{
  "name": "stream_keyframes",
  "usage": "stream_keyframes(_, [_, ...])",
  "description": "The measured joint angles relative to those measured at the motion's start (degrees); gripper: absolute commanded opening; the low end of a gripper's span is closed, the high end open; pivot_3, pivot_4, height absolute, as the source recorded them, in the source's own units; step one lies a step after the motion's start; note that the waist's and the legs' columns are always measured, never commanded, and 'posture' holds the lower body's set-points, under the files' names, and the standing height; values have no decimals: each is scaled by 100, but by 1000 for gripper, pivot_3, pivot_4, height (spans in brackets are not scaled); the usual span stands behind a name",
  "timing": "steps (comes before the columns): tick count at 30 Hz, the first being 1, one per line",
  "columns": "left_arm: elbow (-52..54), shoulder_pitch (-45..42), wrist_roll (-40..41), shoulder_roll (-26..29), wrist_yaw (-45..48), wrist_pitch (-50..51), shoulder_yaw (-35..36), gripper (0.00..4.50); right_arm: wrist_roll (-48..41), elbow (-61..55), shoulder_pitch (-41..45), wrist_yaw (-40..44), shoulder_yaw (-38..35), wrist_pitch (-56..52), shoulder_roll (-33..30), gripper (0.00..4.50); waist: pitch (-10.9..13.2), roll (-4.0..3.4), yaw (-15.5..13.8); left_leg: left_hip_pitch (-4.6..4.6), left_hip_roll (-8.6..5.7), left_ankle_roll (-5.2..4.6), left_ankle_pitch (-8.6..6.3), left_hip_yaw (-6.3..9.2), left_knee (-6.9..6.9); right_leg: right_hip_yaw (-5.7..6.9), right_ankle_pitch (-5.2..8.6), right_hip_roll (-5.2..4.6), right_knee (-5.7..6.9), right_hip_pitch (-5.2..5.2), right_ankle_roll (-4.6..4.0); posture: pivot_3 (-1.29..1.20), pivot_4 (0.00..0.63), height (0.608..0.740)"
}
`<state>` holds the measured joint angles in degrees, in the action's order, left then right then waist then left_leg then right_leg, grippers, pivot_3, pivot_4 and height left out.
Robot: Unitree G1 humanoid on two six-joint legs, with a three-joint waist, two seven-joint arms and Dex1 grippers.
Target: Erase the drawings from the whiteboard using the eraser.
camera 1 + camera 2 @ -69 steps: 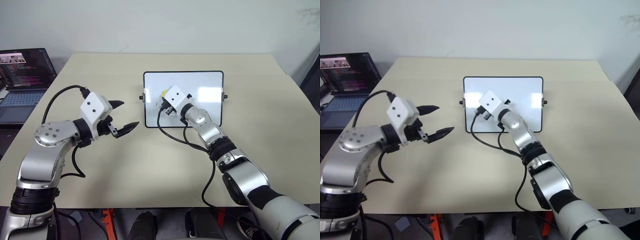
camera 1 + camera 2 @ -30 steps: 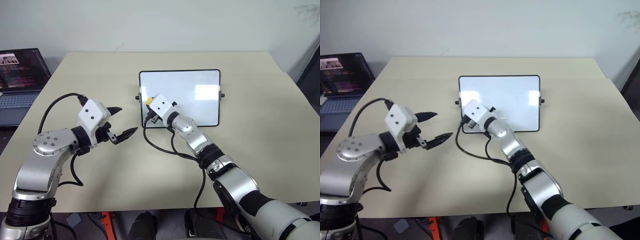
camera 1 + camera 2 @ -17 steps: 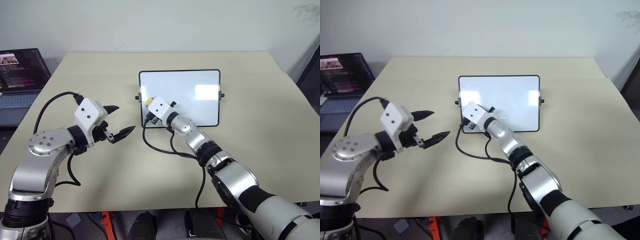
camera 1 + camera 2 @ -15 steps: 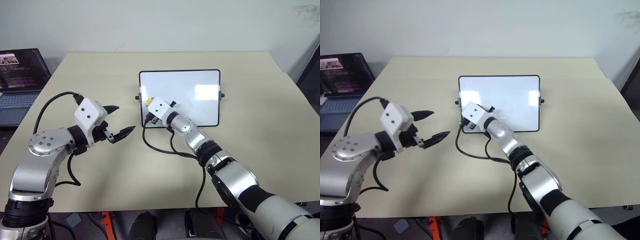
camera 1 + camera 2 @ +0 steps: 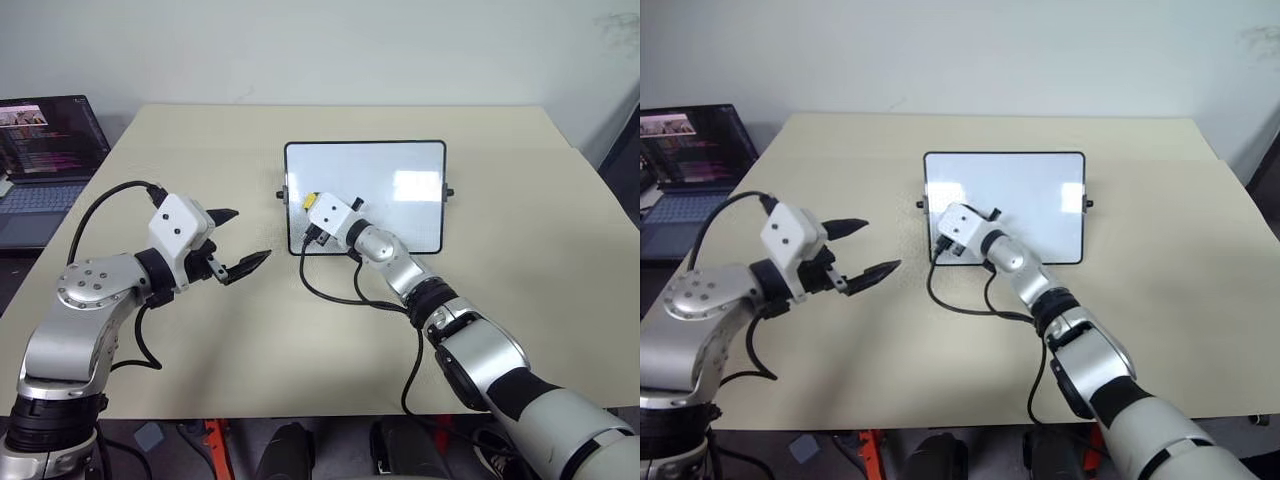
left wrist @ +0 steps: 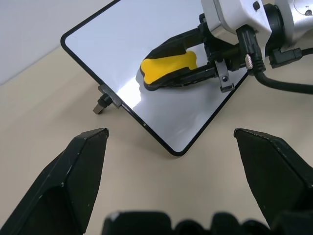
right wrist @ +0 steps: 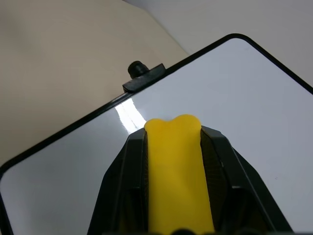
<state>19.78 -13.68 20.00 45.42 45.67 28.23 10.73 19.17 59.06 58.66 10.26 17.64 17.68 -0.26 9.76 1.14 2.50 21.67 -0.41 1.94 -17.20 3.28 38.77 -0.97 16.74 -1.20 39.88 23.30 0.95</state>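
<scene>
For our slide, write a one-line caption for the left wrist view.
Right gripper shut on the yellow eraser, pressing it to the whiteboard, seen between the left gripper's open fingers.

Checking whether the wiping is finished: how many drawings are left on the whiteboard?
0. The whiteboard shows clean white everywhere visible. The right gripper holds the eraser against its left part, so a mark under them could be hidden.

A lab or office workspace — a plain beige table (image 5: 300,330) stands against a bare white wall (image 5: 330,50), and an open laptop (image 5: 45,150) showing lines of code sits on a low surface beside it.
</scene>
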Motion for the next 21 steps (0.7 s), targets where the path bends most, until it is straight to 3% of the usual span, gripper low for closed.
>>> stream_keyframes(12, [-192,-126,-19,0,20,-90,-40,4500,-16,-1010,-703,357,-1,-111,-553,1174,-2,2,-66,-14,0,-1,0,-2,1,-1,0,0,2,-12,0,0,150,740])
stream_keyframes(21, [-234,-156,-31,0,106,-147,-42,4500,-275,-1542,-914,488,-113,-619,-337,1174,-1,2,-49,-13,2,-1,0,-3,-1,-2,0,2,1,-9,0,0,150,740])
